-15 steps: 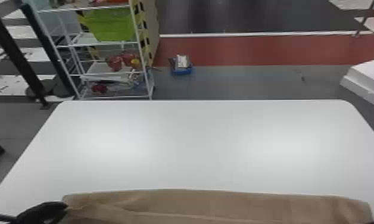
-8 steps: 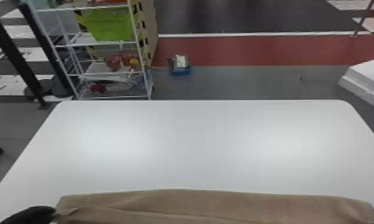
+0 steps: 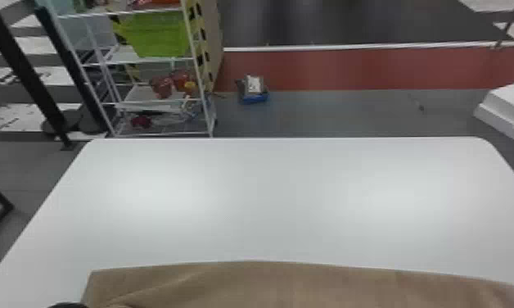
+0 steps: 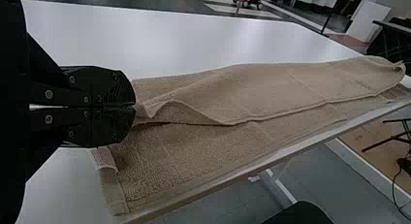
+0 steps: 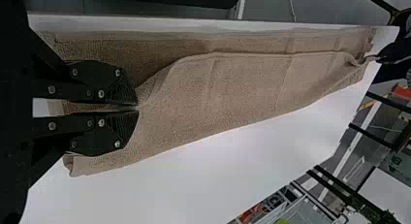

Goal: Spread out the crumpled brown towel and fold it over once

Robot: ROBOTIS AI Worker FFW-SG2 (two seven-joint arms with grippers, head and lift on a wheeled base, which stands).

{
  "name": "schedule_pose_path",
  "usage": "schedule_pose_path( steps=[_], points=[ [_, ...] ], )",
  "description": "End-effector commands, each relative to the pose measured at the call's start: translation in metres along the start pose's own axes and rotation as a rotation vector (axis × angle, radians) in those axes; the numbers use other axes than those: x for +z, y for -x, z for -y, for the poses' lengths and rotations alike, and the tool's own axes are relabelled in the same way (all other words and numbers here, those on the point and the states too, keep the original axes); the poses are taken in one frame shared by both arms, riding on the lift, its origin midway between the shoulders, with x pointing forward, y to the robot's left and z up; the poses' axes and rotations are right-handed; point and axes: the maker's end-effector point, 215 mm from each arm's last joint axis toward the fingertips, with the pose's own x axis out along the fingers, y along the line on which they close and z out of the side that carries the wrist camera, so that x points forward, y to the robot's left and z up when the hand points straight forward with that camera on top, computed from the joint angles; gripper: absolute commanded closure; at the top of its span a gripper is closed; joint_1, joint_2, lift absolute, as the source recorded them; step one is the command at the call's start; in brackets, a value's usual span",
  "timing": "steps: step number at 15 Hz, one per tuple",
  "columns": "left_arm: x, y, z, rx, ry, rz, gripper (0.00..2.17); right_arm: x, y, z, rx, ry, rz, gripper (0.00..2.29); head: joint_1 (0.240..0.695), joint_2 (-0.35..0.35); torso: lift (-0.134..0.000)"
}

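"So why does the brown towel (image 3: 301, 286) lie at six o'clock on the tabletop (image 3: 285, 196)?"

"Probably to stay within reach. The left hand (image 4: 134, 106), towards seven, is closed on one end of its edge; the right hand (image 5: 138, 108), also closed, pinches the other. Gripping both should keep the upper layer (image 4: 276, 93) straight, so it folds evenly"
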Motion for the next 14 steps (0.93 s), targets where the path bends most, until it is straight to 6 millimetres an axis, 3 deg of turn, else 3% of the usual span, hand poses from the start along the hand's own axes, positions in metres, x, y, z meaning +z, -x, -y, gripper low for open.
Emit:
schedule_pose_path(
  steps=[1, 4, 6, 9, 14],
  points=[
    [-0.004, 0.006, -0.002, 0.007, -0.007, -0.013, 1.43, -0.003, 0.003, 0.009, -0.014, 0.008, -0.006, 1.05, 0.695, 0.093, -0.123],
    [-0.010, 0.019, -0.003, 0.016, -0.030, -0.048, 1.43, -0.005, 0.019, 0.026, -0.061, 0.016, -0.018, 1.05, 0.695, 0.093, -0.123],
    [-0.008, 0.025, 0.005, -0.001, -0.035, -0.051, 1.43, -0.010, 0.023, 0.020, -0.054, 0.001, -0.026, 1.05, 0.695, 0.086, -0.123],
    [0.001, 0.018, 0.019, -0.040, -0.043, -0.028, 1.43, -0.018, 0.015, 0.005, -0.021, -0.015, -0.032, 1.05, 0.695, 0.082, -0.123],
    [0.003, 0.017, 0.024, -0.050, -0.050, -0.025, 1.43, -0.014, 0.011, -0.001, -0.006, 0.005, -0.025, 1.05, 0.695, 0.069, -0.123]
  ],
)
